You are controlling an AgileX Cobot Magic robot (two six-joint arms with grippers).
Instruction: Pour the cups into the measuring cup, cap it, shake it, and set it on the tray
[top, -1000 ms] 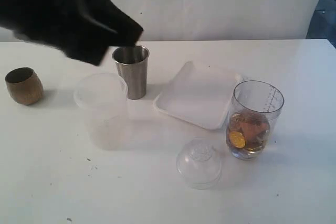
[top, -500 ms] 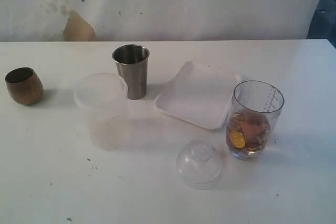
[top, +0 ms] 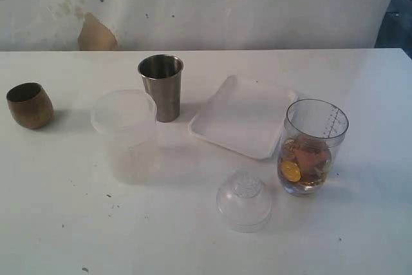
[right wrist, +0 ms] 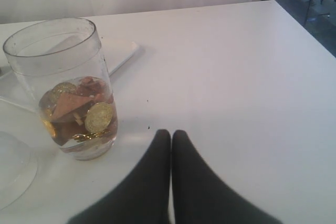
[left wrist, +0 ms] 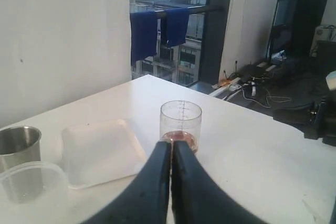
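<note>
**Right arm parked, left still moving, measuring cup loaded and uncapped**

I have the left fingers [left wrist: 169,153] and the right fingers [right wrist: 168,142] pressed together, pinching nothing; neither arm shows in the exterior view, so the bench [top: 360,236] is unobstructed.

The measuring cup [top: 313,147] stands upright just off the right front corner of the tray [top: 241,115], mouth open, with gold coins and brownish pieces in its bottom. The dome lid [top: 244,199] sits on the bench in front of the tray, a short reach for capping.

The steel tumbler [top: 161,87] stands upright just left of the tray. The frosted cup [top: 125,133] is further left, and the wood-look cup [top: 29,105] is well apart on that side. The frosted cup looks empty; I cannot see into the other two.

I judge pouring is finished and capping comes next. The tray is bare, ready for the final set-down.
</note>
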